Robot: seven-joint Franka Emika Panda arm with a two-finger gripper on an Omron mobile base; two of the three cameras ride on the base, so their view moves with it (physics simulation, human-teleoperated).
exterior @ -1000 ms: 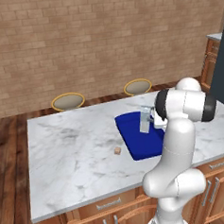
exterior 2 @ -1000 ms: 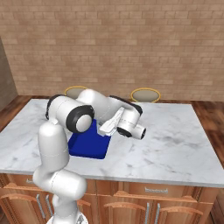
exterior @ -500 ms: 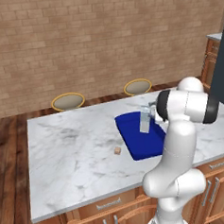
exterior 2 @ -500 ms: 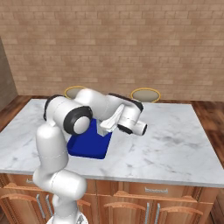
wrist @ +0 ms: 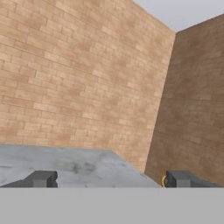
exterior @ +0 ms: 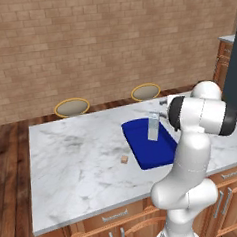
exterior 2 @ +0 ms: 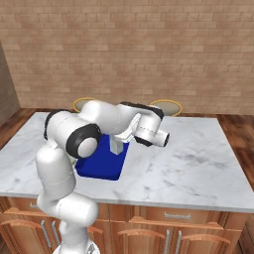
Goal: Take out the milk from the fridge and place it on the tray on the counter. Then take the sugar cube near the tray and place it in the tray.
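Milk (exterior: 153, 127): upright in tray (exterior: 143, 151), released. Gripper (wrist: 107, 179): jaws wide, holding nothing, facing brick wall. Sugar cube (exterior: 124, 159): on counter (exterior: 73, 163), just beside tray. Step: milk placed. Next, by judgement: reach down, pinch cube.

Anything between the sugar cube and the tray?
Nothing visible. The sugar cube sits on bare counter just off the tray's near-left edge. The milk stands upright further in on the tray, leaving blue floor free beside the cube.
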